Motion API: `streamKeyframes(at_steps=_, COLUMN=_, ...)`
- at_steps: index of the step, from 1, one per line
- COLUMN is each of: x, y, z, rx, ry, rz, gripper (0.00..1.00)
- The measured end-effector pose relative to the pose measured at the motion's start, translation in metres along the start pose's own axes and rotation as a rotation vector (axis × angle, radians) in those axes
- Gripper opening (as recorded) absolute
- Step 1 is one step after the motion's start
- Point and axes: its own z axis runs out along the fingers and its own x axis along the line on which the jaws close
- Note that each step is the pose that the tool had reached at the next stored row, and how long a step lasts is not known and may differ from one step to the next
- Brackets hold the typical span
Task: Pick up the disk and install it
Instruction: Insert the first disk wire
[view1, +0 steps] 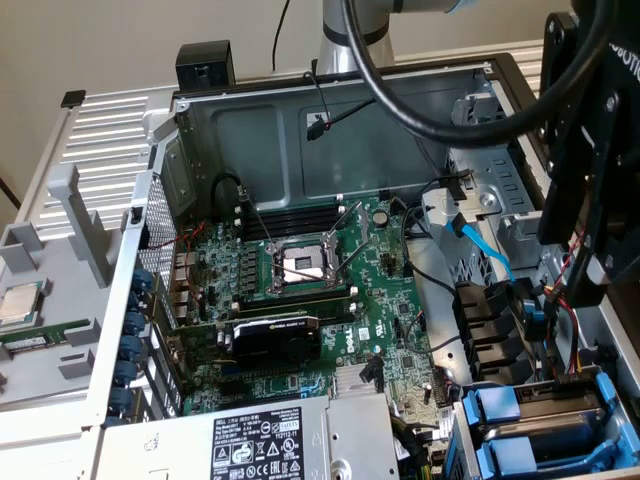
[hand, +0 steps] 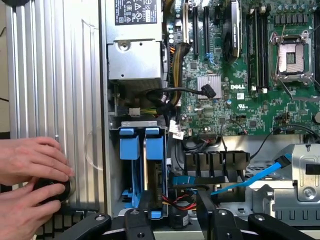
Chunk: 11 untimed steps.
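a plain beige wall (view1: 130, 40) stands at the back of the exterior view, in soft even light. below it, at that view's left, lies a ribbed silver tabletop (view1: 105, 125).

You are looking at a green motherboard (view1: 300, 300) patterned with black slots and silver sockets. The power-supply box (view1: 330, 440) is grey and its label (view1: 255, 445) is black with white print. The plastic carriers (hand: 141, 145) are bright blue, and the flat cable (hand: 250, 181) is a lighter blue. The counter (hand: 45, 70) is pale silver, striped with parallel ridges. The fingers (hand: 206, 207) are matte black.
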Motion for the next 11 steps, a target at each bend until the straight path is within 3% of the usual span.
streamKeyframes(at_steps=3, x=-0.0006, y=0.0002, z=0.0022, rx=-0.0095, ry=0.0071, rz=0.004, gripper=0.49)
streamKeyframes(at_steps=5, x=-0.0009, y=0.0005, z=0.0034, rx=-0.0231, ry=0.0100, rz=0.008, gripper=0.49)
streamKeyframes(at_steps=7, x=-0.0010, y=0.0008, z=0.0040, rx=-0.0407, ry=0.0124, rz=0.011, gripper=0.49)
streamKeyframes(at_steps=10, x=-0.0012, y=0.0009, z=0.0049, rx=-0.0456, ry=0.0131, rz=0.011, gripper=0.49)
streamKeyframes(at_steps=11, x=-0.0017, y=0.0008, z=0.0057, rx=-0.0470, ry=0.0158, rz=0.012, gripper=0.49)
